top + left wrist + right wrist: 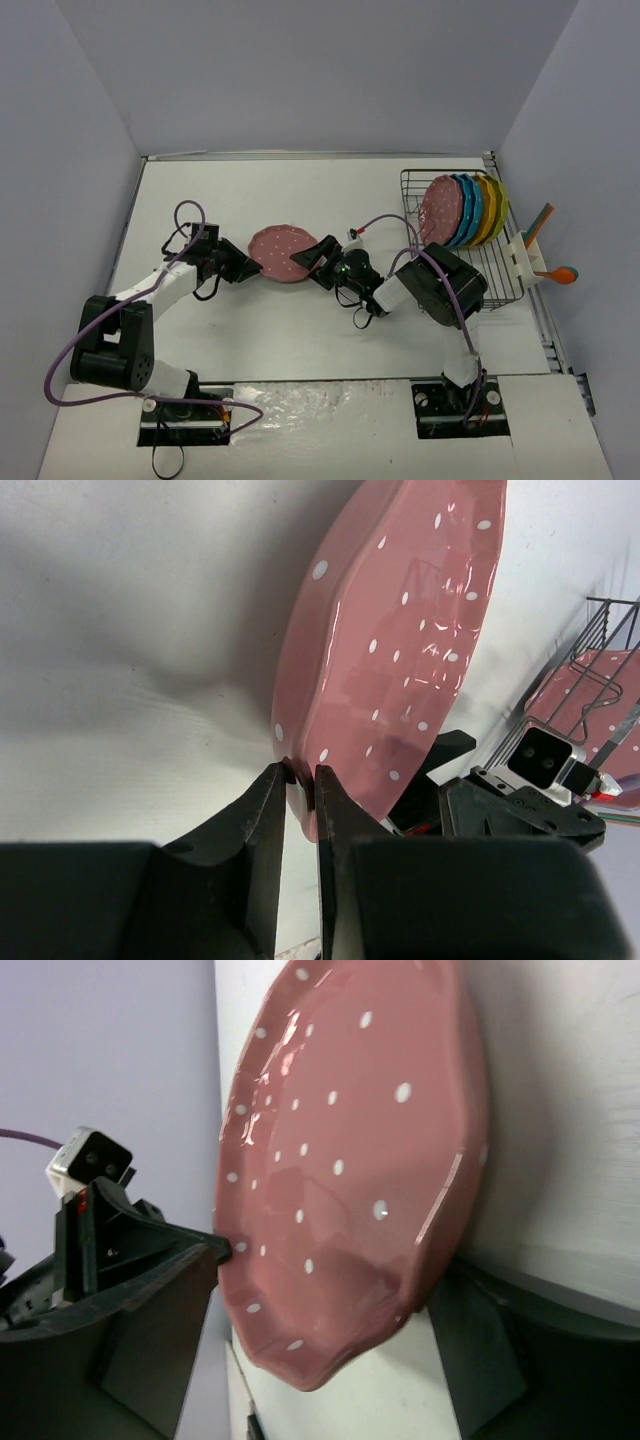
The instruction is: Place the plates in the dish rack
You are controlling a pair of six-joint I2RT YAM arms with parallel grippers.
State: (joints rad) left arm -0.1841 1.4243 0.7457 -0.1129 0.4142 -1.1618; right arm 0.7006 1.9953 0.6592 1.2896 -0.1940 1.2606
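Well left of the dish rack (503,288), the left hand (247,265) pinches the pink plate (280,241) by its rim, held off the worktop (300,340), likely for a handover; the right hand (308,255), nearer the rack, straddles the opposite rim, clamped or not I cannot tell; six plates (465,210) stand upright in the rack; the worktop is plain white, the walls pale.

White worktop (300,330), pale grey walls (300,70) around it, white holder (522,256) at its right edge, orange spoon (563,274) sticking out, tilted orange-and-teal handle (540,222) nearby.
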